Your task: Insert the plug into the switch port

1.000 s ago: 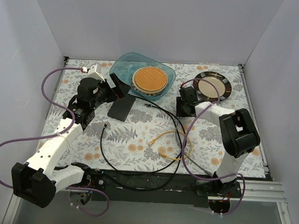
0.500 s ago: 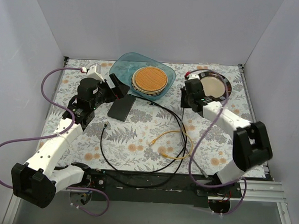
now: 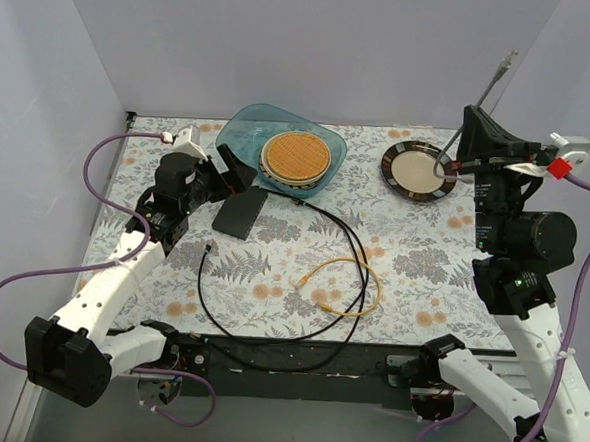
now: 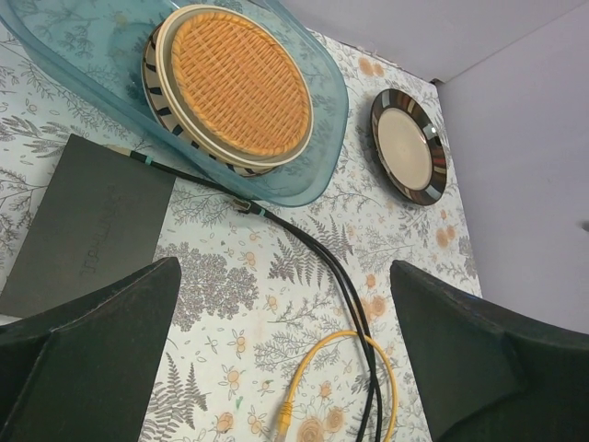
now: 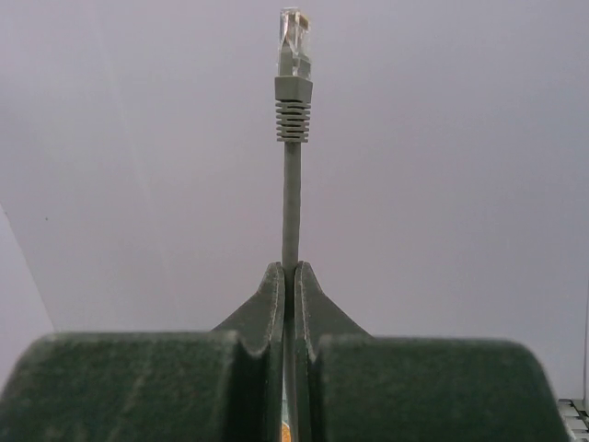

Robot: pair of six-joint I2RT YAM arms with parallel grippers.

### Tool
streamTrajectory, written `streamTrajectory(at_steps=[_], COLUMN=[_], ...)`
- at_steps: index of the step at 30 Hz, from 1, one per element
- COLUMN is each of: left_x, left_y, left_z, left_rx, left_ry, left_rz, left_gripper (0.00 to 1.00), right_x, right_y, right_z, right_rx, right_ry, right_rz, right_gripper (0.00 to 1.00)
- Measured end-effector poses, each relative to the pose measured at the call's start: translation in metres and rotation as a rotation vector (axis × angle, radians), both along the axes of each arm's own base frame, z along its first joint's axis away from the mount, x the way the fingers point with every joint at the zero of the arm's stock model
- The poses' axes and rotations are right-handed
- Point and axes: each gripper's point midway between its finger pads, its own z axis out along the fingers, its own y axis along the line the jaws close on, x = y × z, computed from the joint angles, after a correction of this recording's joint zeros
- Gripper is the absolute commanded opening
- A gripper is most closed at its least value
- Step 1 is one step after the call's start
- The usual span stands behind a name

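right claw (image 5: 288, 274) clenched on the grey cable (image 5: 291, 203) just below the plug (image 5: 294, 41), raised w/ the tip clear of the fingers, prob. so it can be steered into a socket. switch (image 3: 239, 213) lies flat at far left, well apart from the plug, just beside the left claw (image 3: 233, 169) (spread wide, nothing in it), maybe there to steady the box. floral cloth (image 3: 423, 259) underneath, plain pale walls (image 3: 316, 42) around.

Matt black switch (image 4: 87, 230), clear plastic plug (image 5: 294, 41)
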Motion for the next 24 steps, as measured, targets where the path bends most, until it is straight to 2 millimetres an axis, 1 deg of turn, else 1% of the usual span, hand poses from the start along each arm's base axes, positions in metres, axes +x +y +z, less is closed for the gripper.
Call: streamTrajectory(at_steps=[1,3,5,7,9,10,11,12,14,16,17,18,19,20,22,24], left_x=[0.001,0.000,-0.001,-0.001,-0.003,-0.004,-0.006,-0.007,-0.009,-0.011,-0.012,-0.013,-0.015,-0.016,-0.017,-0.018], left_y=[-0.001,-0.003,-0.005,-0.010,-0.018,-0.022,-0.026,-0.032,-0.042,-0.051,-0.055,-0.059,-0.064,-0.068,-0.076,-0.083], left_z=[0.000,0.000,-0.001,0.000,0.000,-0.001,-0.001,-0.002,-0.003,-0.005,-0.006,-0.009,-0.012,-0.017,-0.027,-0.039], left_rx=[-0.003,-0.011,-0.018,-0.026,-0.035,-0.043,-0.048,-0.059,-0.084,-0.114,-0.132,-0.145,-0.159,-0.173,-0.194,-0.217], left_ry=[-0.001,-0.001,0.001,-0.003,-0.004,-0.003,-0.003,0.002,0.009,0.016,0.016,0.024,0.032,0.050,0.087,0.135], left_rz=[-0.002,-0.010,-0.026,-0.055,-0.101,-0.132,-0.156,-0.188,-0.244,-0.291,-0.319,-0.344,-0.373,-0.398,-0.443,-0.483], left_gripper=[0.98,0.98,0.98,0.98,0.98,0.98,0.98,0.98,0.98,0.97,0.97,0.94,0.93,0.91,0.87,0.86], right_x=[-0.002,0.003,0.017,0.035,0.049,0.056,0.061,0.063,0.058,0.044,0.036,0.029,0.023,0.018,0.006,0.000], right_y=[0.000,0.005,0.017,0.036,0.056,0.069,0.080,0.088,0.107,0.119,0.124,0.129,0.134,0.138,0.147,0.155], right_z=[0.002,-0.005,-0.028,-0.062,-0.106,-0.136,-0.171,-0.199,-0.270,-0.321,-0.341,-0.355,-0.365,-0.370,-0.373,-0.369], right_rx=[-0.014,-0.061,-0.137,-0.231,-0.335,-0.396,-0.459,-0.504,-0.603,-0.665,-0.682,-0.690,-0.693,-0.692,-0.682,-0.670], right_ry=[-0.012,0.005,0.068,0.154,0.243,0.301,0.371,0.429,0.571,0.690,0.741,0.778,0.804,0.814,0.814,0.793], right_rz=[-0.002,-0.001,0.016,0.059,0.126,0.174,0.223,0.270,0.404,0.533,0.594,0.649,0.696,0.730,0.804,0.849], right_gripper=[0.01,0.01,0.01,0.01,0.01,0.01,0.01,0.01,0.01,0.01,0.01,0.01,0.01,0.01,0.01,0.01])
